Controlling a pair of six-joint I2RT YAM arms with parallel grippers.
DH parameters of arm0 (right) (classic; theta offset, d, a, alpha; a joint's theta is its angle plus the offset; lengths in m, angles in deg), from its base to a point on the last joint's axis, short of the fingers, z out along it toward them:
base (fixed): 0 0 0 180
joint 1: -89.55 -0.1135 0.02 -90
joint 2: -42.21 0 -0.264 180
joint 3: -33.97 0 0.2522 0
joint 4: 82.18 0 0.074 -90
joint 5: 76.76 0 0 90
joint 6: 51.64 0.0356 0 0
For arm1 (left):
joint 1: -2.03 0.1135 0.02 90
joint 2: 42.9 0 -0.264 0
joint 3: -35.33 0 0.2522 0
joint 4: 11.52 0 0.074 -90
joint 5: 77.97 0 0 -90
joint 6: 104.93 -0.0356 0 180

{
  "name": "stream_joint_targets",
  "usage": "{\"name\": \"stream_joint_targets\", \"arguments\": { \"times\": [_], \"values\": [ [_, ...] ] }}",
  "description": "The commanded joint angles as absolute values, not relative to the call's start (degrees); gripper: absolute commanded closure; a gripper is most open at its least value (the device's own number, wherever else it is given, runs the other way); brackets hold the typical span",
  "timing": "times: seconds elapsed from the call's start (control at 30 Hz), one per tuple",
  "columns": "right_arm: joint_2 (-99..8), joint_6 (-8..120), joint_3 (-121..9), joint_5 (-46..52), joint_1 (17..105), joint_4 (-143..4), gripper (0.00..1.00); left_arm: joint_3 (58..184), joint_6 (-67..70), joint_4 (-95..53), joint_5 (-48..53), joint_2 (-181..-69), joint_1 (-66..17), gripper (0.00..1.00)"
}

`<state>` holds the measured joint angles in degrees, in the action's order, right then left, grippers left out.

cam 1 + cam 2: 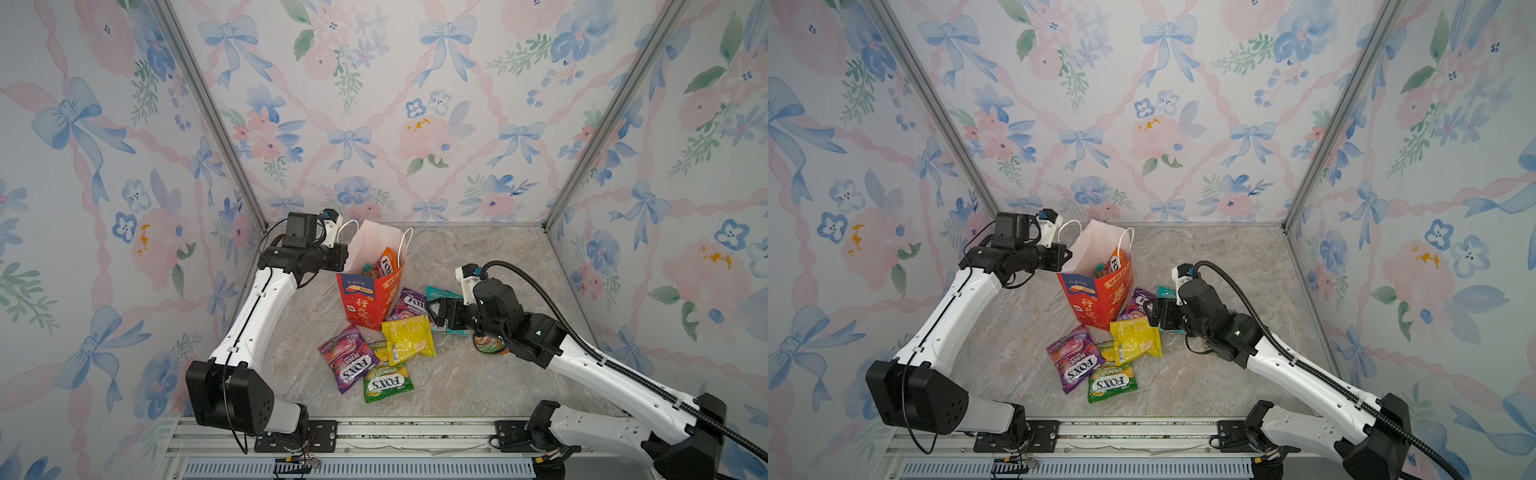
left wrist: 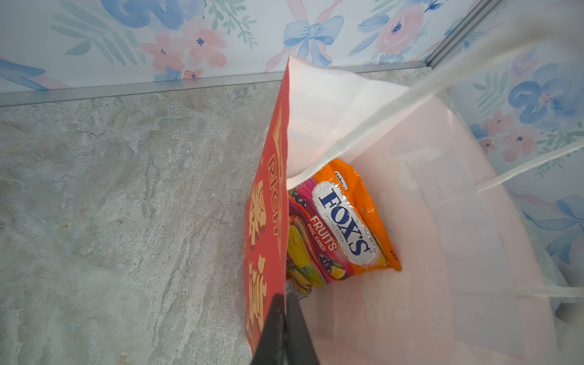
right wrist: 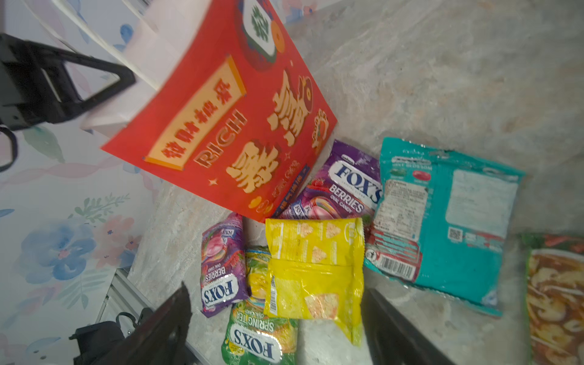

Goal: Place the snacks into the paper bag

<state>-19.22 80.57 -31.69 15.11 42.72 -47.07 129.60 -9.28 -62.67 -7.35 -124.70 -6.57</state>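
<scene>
The left gripper [image 1: 341, 254] is clamped on the left rim of the upright bag [image 1: 368, 301], which holds 1 orange packet [image 2: 347, 221]. On the table [image 1: 478, 374] just near of it lie a purple packet [image 1: 351, 363], a green packet [image 1: 386, 380], a yellow packet [image 1: 409, 340] and a teal packet [image 1: 441, 293]. The right gripper [image 1: 432, 314] hangs over the teal packet, jaws wide and empty.

Paper bag [image 1: 370, 303] mouth open upward, left end effector [image 2: 286, 331] pinching its rim, cord handles [image 1: 404, 246] arching beside the opening, snacks [image 1: 409, 340] crowding the bag's foot, table [image 1: 490, 386] bare toward the far right corner.
</scene>
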Motion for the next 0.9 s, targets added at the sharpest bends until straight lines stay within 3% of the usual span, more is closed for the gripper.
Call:
{"name": "stream_joint_targets", "arguments": {
  "times": [0.0, 0.43, 0.87],
  "values": [
    [-17.21, 86.56, -26.7, 11.49, 43.42, -45.47, 0.16, 129.83, -9.3, -64.75, -7.63, -125.34, -6.32, 1.0],
    [-17.67, 95.47, -10.1, 3.18, 46.91, -57.36, 0.31, 130.19, -9.26, -64.75, -8.26, -125.96, -6.28, 1.0],
    [-24.18, 93.05, -8.83, -0.7, 50.04, -64.29, 0.33, 130.4, -8.78, -64.75, -8.7, -126.18, -6.37, 1.0]
  ]
}}
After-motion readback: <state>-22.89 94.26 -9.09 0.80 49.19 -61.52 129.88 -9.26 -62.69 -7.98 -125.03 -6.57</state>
